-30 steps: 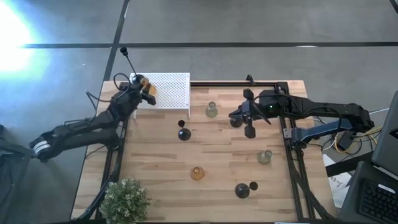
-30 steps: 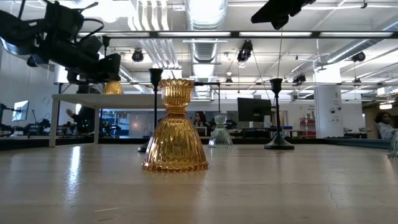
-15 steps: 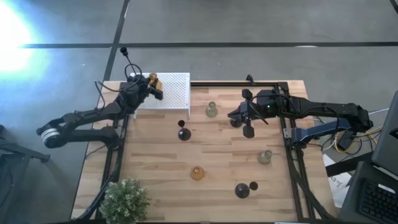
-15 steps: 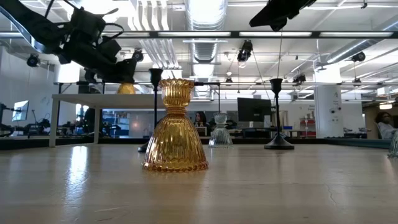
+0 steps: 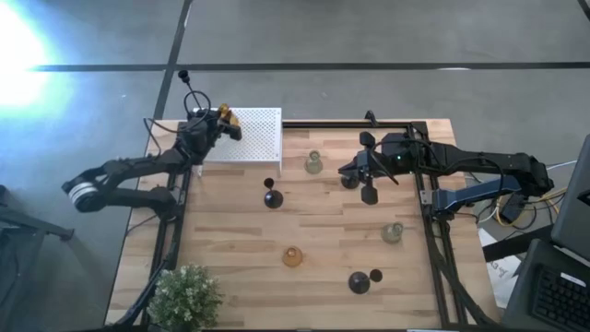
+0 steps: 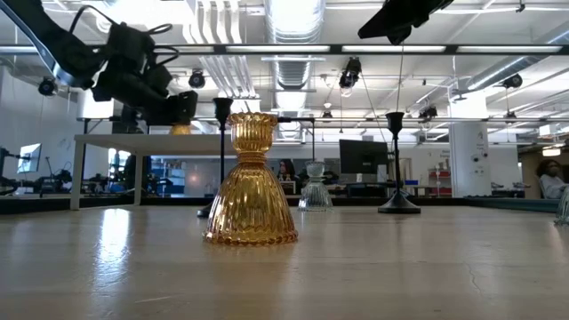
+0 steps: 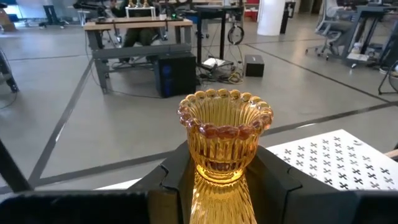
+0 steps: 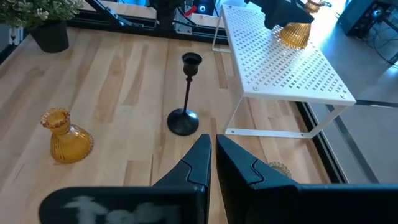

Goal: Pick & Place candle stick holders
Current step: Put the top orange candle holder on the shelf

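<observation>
High view: left gripper (image 5: 221,121) clamps an amber holder (image 5: 226,119) above the white perforated box (image 5: 253,138); lower it upright before releasing, while the closed, empty right gripper (image 8: 211,163) waits.

Open-plan lab: desks (image 7: 137,25), monitors (image 6: 362,157)

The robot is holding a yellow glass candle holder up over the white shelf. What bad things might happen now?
1. The left gripper holds the amber holder by its narrow, ribbed glass waist above the white perforated shelf. It might slip and drop.
2. It hangs near the shelf's edge, so set down there it could tip off.
3. The right gripper, shut and empty, waits well above the table near a black holder. A careless move might knock that over.
</observation>
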Controlling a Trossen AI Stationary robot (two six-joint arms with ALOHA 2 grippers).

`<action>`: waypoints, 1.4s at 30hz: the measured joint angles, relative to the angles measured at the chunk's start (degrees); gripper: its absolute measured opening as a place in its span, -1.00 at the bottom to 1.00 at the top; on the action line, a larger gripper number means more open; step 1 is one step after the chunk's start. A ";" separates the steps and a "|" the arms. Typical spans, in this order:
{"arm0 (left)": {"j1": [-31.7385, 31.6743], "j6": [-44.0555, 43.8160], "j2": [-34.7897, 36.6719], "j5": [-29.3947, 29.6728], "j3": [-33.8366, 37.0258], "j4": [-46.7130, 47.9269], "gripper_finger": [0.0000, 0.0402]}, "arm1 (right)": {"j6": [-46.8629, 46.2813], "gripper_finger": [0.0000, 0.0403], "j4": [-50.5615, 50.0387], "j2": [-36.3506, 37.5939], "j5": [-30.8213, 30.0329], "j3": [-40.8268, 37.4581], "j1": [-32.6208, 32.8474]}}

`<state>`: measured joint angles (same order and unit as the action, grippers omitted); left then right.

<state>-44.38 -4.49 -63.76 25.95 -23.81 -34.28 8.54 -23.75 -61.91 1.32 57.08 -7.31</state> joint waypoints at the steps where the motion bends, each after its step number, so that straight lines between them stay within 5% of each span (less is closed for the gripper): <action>1: 0.00 0.00 -0.34 0.30 0.00 -0.47 -0.42 | 0.00 -0.91 0.00 0.00 0.00 0.00 0.00; 26: -0.39 -0.26 -1.91 3.28 0.11 -2.63 -0.42 | 0.02 -0.91 0.07 0.02 0.00 0.00 0.01; 42: -0.39 -1.95 -1.99 1.73 0.20 -2.85 0.25 | 0.02 -0.91 0.07 0.02 0.02 0.00 0.02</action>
<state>-44.77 -6.44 -65.76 27.69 -23.62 -37.12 8.56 -23.68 -61.89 1.34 57.08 -7.29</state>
